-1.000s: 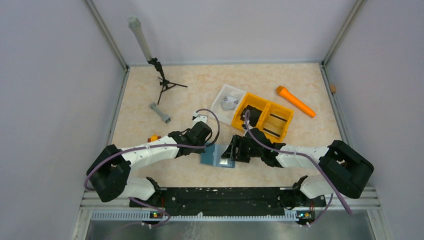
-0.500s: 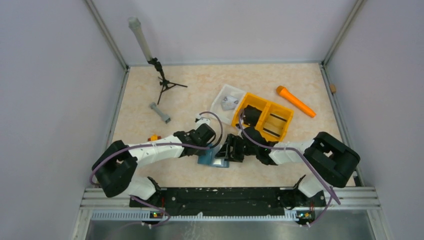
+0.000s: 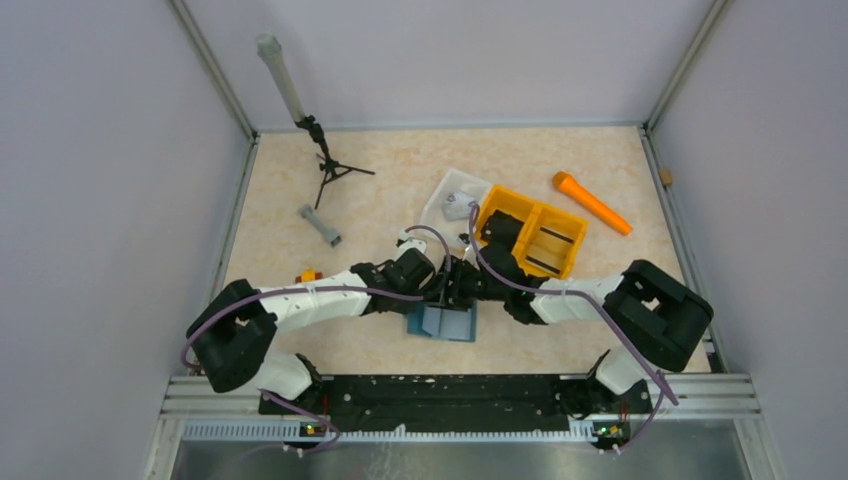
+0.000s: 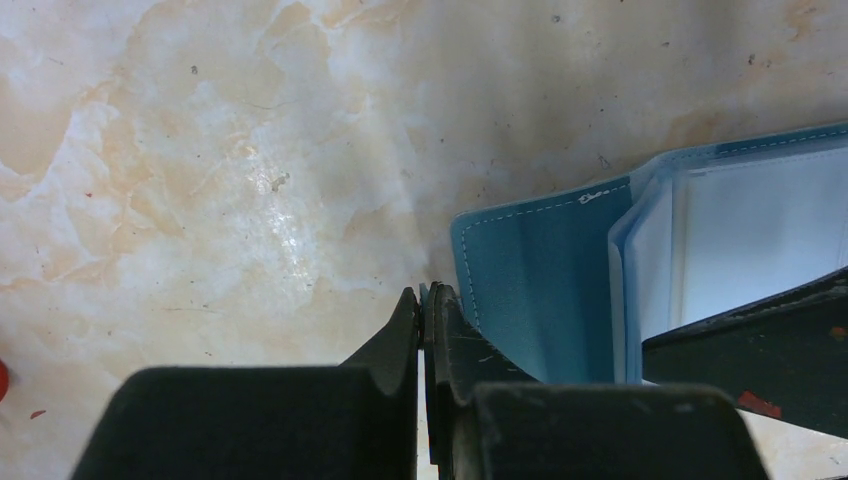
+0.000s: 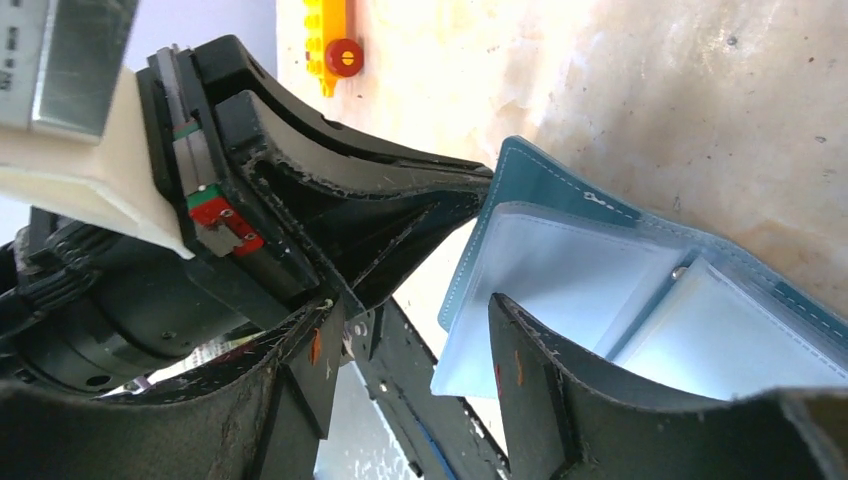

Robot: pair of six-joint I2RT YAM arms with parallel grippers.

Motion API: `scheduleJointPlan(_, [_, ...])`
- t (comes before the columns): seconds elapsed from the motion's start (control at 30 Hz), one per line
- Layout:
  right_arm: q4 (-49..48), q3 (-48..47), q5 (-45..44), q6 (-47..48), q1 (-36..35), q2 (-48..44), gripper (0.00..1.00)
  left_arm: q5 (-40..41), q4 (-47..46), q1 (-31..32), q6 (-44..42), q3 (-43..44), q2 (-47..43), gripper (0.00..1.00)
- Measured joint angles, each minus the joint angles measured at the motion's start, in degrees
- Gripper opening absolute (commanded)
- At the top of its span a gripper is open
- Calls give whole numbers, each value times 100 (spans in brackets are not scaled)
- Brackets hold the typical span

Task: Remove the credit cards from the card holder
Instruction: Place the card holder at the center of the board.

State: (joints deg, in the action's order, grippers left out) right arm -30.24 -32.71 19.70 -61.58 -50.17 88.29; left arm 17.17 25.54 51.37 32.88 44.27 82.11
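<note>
The teal-blue card holder (image 3: 444,323) lies open on the table, its pale blue sleeves (image 5: 560,270) facing up. My left gripper (image 4: 424,295) is shut on the edge of its teal cover (image 4: 530,280). My right gripper (image 5: 408,305) is open right beside it. One of its fingers (image 5: 540,360) rests over the inner sleeves; the other sits against the left gripper's fingers (image 5: 390,195). From above, both grippers meet at the holder's far edge (image 3: 447,290). I cannot make out any credit cards in the sleeves.
An orange divided bin (image 3: 530,238) and a white tray (image 3: 455,200) stand just behind the grippers. An orange stick (image 3: 590,202) lies at the back right, a small tripod (image 3: 325,165) and a grey piece (image 3: 320,225) at the back left. A small orange-red block (image 3: 307,276) lies beside the left arm.
My right gripper has moved left up to the left gripper and its jaws have narrowed a little. The holder has shifted and now lies spread open below both grippers.
</note>
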Motion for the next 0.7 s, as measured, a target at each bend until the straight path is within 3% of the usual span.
scheduleJointPlan(0.13, [155, -44, -15, 79, -7, 39, 53, -50, -4, 2, 4, 0, 0, 10])
scheduleJointPlan(0.23, [455, -46, -103, 232, -9, 15, 42, -72, 4, 2, 31, 0, 0, 22])
scheduleJointPlan(0.47, [1502, -308, -575, 664, -138, -122, 27, -13, 352, -192, 90, 129, -442, 56])
scheduleJointPlan(0.53, [1661, -442, -643, 763, -212, -122, 30, -20, 457, -275, 122, 214, -713, 60])
scheduleJointPlan(0.6, [1707, -531, -673, 817, -264, -105, 42, -22, 557, -334, 149, 313, -968, 61])
scheduleJointPlan(0.7, [1696, -643, -675, 890, -304, 90, 44, -101, 632, -334, 164, 387, -1233, 60])
